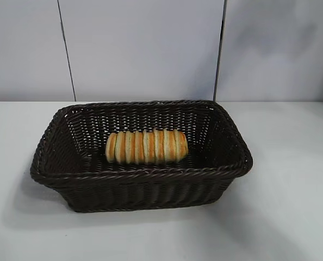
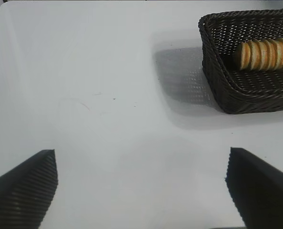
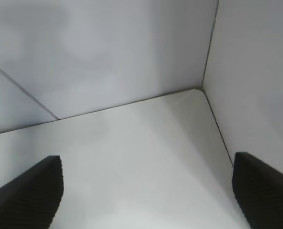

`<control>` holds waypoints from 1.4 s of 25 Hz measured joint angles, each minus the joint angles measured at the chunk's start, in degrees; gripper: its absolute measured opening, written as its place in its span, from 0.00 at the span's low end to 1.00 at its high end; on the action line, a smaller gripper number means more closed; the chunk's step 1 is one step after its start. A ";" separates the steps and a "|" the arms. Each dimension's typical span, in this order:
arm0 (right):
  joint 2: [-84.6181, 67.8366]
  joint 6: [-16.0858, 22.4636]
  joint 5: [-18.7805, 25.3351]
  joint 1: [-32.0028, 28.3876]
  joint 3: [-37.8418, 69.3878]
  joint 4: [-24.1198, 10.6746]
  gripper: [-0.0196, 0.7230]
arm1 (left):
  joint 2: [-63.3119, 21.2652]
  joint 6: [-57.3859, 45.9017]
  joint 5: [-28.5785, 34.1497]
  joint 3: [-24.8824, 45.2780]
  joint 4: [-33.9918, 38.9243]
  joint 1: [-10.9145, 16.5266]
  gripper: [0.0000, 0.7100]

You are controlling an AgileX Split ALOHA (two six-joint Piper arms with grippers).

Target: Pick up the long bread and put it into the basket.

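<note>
The long bread (image 1: 146, 146), a golden-tan loaf with orange-brown and cream ridges, lies on the floor inside the dark brown wicker basket (image 1: 140, 174) at the table's middle. Both also show in the left wrist view, the bread (image 2: 267, 53) inside the basket (image 2: 213, 71). Neither arm shows in the exterior view. My left gripper (image 2: 141, 188) is open and empty over bare table, well apart from the basket. My right gripper (image 3: 147, 191) is open and empty, facing a table corner and the walls.
The white table (image 1: 292, 206) spreads around the basket. Pale wall panels (image 1: 140, 49) stand behind it. In the right wrist view the table corner (image 3: 196, 93) meets two walls.
</note>
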 joint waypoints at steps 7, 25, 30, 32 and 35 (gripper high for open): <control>-23.92 -1.94 -1.97 7.53 19.02 -0.24 0.92 | 0.00 0.00 0.05 0.00 0.00 0.00 0.97; -69.92 1.97 -3.00 14.82 59.54 -6.51 0.92 | 0.00 0.00 0.05 0.00 0.00 0.00 0.97; -71.46 3.61 -1.78 14.82 68.57 -7.16 0.92 | 0.00 0.00 0.10 0.00 0.00 0.00 0.97; -71.46 4.54 -2.05 14.82 72.11 -7.66 0.92 | 0.00 0.00 0.10 0.00 0.00 0.00 0.97; -71.46 5.60 -2.70 14.82 76.66 -8.15 0.92 | 0.00 0.00 0.10 0.00 0.00 0.00 0.97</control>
